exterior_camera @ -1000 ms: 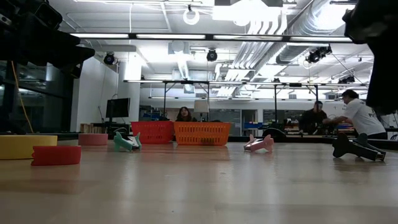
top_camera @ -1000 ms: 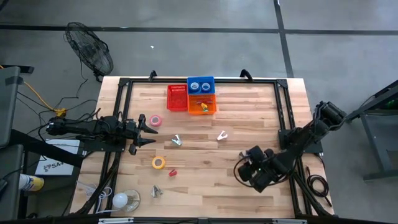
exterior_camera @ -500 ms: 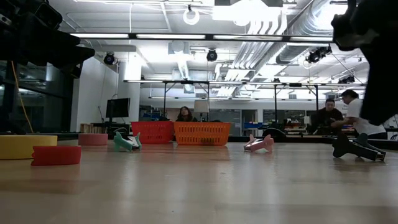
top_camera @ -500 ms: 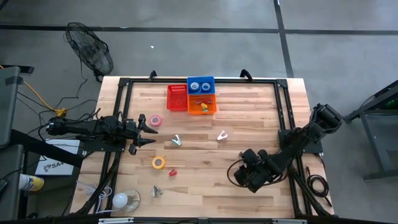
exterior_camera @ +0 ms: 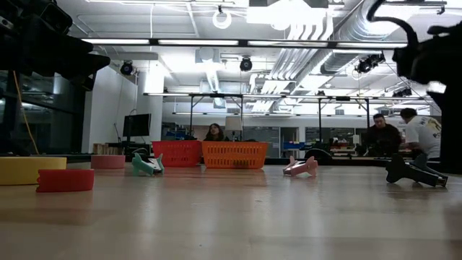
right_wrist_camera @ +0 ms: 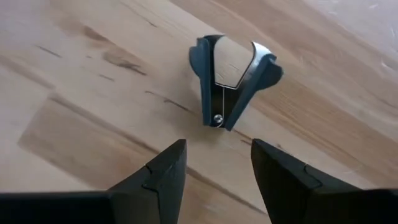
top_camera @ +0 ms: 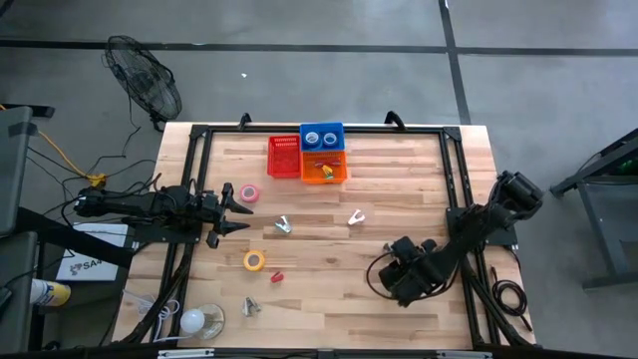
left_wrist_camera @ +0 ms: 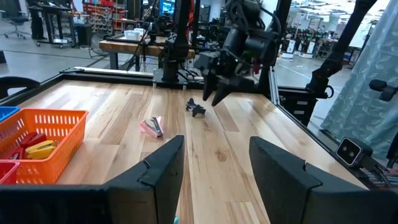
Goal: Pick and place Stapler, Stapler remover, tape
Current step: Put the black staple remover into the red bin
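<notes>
Right end effector (right_wrist_camera: 214, 165) unclenched and empty, fingers parted, poised just above dark staple remover (right_wrist_camera: 232, 77) lying flat on wooden worktop (right_wrist_camera: 74, 74), long axis running away from fingers, narrow hinge end nearest them, jaws spread pointing away, left end effector (left_wrist_camera: 214, 162) likewise unclenched, idle at worktop's left side

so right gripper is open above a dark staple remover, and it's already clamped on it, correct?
Not clamped. The right wrist view shows the right gripper open, its fingers apart and short of the dark staple remover, which lies free on the wooden table. The rest holds: open, poised over the remover.
</notes>
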Robot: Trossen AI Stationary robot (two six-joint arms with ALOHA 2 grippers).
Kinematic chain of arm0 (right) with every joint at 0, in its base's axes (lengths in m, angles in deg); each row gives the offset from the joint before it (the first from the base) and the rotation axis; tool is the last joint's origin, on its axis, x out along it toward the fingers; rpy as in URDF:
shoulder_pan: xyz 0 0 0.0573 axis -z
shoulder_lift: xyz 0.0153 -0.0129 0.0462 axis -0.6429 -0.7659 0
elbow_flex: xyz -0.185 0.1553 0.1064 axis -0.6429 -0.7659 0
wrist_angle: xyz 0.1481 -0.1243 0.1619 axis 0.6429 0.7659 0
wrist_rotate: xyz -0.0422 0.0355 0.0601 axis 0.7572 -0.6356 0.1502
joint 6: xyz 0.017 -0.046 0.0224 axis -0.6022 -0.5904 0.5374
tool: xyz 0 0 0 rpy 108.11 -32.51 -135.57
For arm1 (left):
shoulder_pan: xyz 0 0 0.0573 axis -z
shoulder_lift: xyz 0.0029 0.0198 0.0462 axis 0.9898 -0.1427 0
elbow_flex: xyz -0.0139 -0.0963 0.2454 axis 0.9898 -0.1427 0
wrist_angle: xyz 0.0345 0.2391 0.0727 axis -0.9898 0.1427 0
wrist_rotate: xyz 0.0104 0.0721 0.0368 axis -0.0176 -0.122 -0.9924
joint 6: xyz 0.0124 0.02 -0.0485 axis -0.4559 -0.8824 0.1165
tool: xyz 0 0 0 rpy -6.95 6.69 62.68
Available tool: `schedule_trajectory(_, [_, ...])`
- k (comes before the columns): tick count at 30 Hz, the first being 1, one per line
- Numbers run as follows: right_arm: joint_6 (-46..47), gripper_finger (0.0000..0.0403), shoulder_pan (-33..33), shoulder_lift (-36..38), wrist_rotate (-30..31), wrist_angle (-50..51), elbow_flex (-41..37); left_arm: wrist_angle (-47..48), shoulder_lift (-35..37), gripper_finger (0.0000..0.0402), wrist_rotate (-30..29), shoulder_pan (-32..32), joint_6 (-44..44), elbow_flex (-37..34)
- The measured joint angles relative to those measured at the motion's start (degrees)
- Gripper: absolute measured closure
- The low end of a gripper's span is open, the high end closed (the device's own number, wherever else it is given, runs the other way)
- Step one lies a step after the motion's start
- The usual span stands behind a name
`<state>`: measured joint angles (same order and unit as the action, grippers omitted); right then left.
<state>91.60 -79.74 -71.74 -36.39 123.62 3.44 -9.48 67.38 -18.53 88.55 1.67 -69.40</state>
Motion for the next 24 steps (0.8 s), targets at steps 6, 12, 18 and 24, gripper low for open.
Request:
schedule_trajectory(6, [1.04,0.0218,0.02,-2.66,1.01,0.21,0.00,0.00,0.00,0.0223,0.00,0.00,0.00,0.00])
schedule_trajectory(12, [1.07,0.0191,0.86,-3.20,0.88,0.52,0.00,0.00,0.00,0.0223,0.00,-0.02,0.02,0.00])
schedule_trajectory(18, [0.82,0.0185,2.74,-3.20,2.83,0.30,0.00,0.00,0.00,0.0223,0.00,-0.01,0.00,0.00])
schedule_trajectory(24, [-1.58,0.0185,5.35,-3.59,2.24,-1.01,0.00,0.00,0.00,0.0223,0.00,0.01,0.00,0.00])
